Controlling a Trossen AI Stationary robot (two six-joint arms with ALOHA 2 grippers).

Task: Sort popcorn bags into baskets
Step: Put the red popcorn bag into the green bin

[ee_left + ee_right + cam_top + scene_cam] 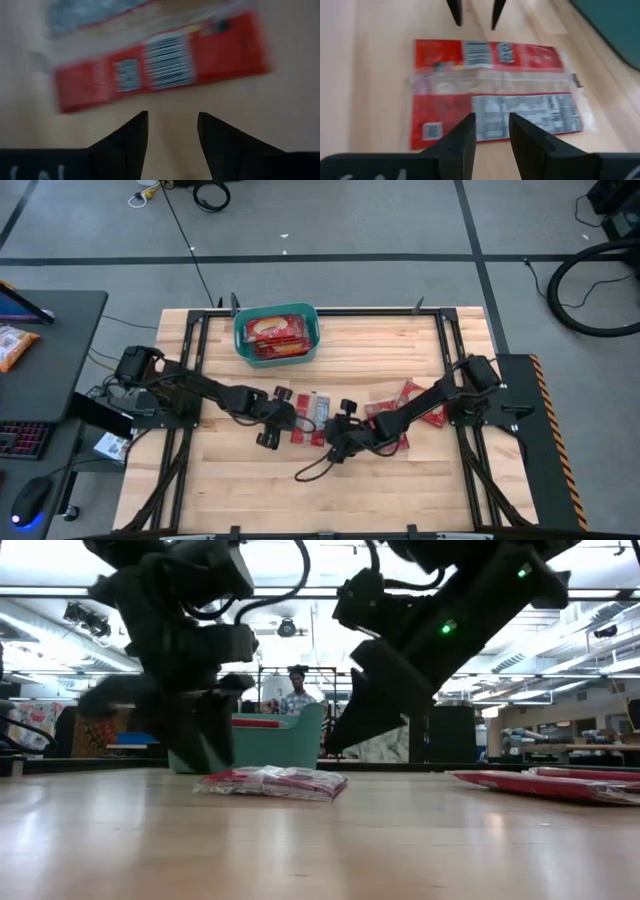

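Note:
A red popcorn bag (311, 418) lies flat on the table's middle, barcode side up, between my two grippers. My left gripper (283, 420) stands just left of it, open, its fingertips (172, 116) short of the packet's long edge (160, 65). My right gripper (330, 436) hovers at the packet's right side, open, with the packet (495, 112) under its fingertips (491, 119). In the low view the packet (272, 781) rests on the wood below both grippers. The teal basket (313, 330) at the far edge holds several red packets (275, 333). More packets (405, 412) lie under the right arm.
A black cable loop (315, 470) sticks out from the right gripper. An orange snack bag (15, 345) sits on the side desk to the left. A person (295, 690) stands in the room behind the basket (285, 738). Bare wood lies toward the near edge.

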